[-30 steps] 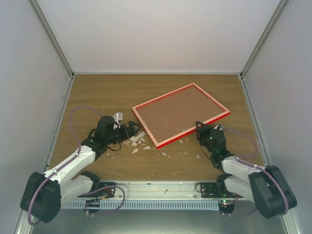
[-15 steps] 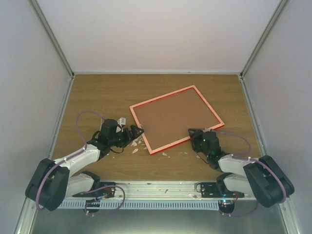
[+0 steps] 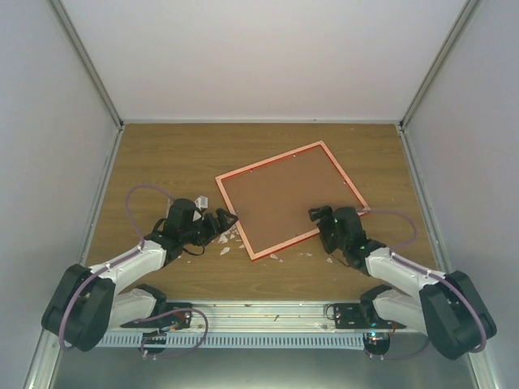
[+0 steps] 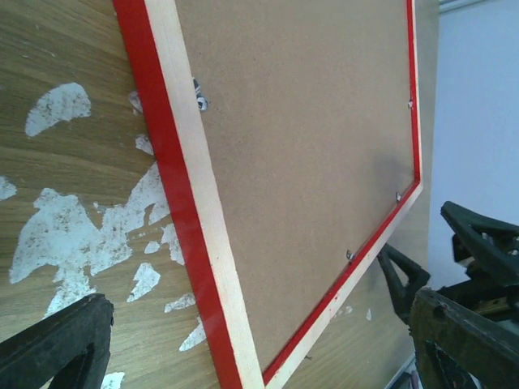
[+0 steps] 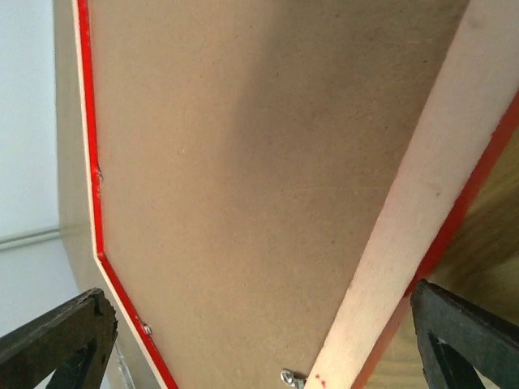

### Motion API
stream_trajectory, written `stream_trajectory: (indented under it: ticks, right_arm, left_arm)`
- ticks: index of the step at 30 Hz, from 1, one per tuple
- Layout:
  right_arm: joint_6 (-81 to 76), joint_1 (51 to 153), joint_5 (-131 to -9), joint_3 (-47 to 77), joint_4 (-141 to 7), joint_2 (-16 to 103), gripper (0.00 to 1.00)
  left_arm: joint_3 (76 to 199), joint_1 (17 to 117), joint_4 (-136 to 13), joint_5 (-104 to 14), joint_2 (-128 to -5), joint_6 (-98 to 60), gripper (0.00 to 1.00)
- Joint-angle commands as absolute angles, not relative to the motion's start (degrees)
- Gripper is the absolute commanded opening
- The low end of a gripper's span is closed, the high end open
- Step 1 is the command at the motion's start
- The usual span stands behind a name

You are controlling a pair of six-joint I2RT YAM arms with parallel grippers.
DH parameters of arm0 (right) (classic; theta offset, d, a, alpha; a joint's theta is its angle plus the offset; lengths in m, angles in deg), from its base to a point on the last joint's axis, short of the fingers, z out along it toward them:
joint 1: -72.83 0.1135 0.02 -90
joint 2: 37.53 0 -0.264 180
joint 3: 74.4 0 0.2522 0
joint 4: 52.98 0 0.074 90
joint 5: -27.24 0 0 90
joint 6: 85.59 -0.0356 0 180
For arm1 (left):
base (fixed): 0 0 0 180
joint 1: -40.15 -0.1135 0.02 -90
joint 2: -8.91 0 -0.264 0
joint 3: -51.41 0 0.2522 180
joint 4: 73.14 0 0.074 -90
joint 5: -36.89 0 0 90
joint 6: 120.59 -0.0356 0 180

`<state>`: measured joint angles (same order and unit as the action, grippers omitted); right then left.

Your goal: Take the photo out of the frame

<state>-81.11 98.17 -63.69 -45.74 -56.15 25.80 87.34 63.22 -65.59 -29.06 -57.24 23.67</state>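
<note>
Frame [image 3: 284, 194] is lying face-down on the table [image 3: 162, 154], photo hidden under its board [image 4: 308, 121]. Left gripper [image 3: 225, 220] and right gripper [image 3: 318, 215] are hovering at its near edges, fingers apart; I'd be turning those tabs [image 4: 349, 254] first.

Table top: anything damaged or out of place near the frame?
Yes. White patches, chipped finish or scraps, mark the wooden table beside the frame, at its near-left corner. It lies face down, board back up, skewed to the table edges.
</note>
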Motion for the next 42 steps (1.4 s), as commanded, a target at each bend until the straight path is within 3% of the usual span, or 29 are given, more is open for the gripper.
stream_trajectory:
  ticks: [1,6,15,21,32,42]
  right_arm:
    - [-73.6,98.2,-64.9,-38.4,-70.5,25.4,1.0]
    - [-62.9,96.5,-66.0,-32.2,-80.4,27.5,1.0]
    - [-34.2,84.0,-70.9,-24.8,-78.3,29.5,1.0]
    - [-21.0,74.0,-76.0,-15.8,-75.8,38.3,1.0]
    - [-15.8,63.8,-85.7,-1.6,-73.9,62.6,1.0]
    - [-14.1,63.7,-88.4,-1.8,-74.6,67.8,1.0]
  left_arm:
    - [88.9,62.9,-64.2,-31.8,-55.8,21.1,0.99]
    - [90.1,63.0,-61.8,-33.2,-55.8,19.2,0.99]
    - [93.5,64.1,-60.0,-34.5,-59.6,16.1,0.99]
    - [96.7,65.2,-59.8,-35.7,-64.6,13.8,0.99]
    - [102.7,66.1,-58.2,-36.3,-74.0,10.8,0.99]
    - [106.7,66.3,-57.6,-36.1,-80.7,8.9,0.99]
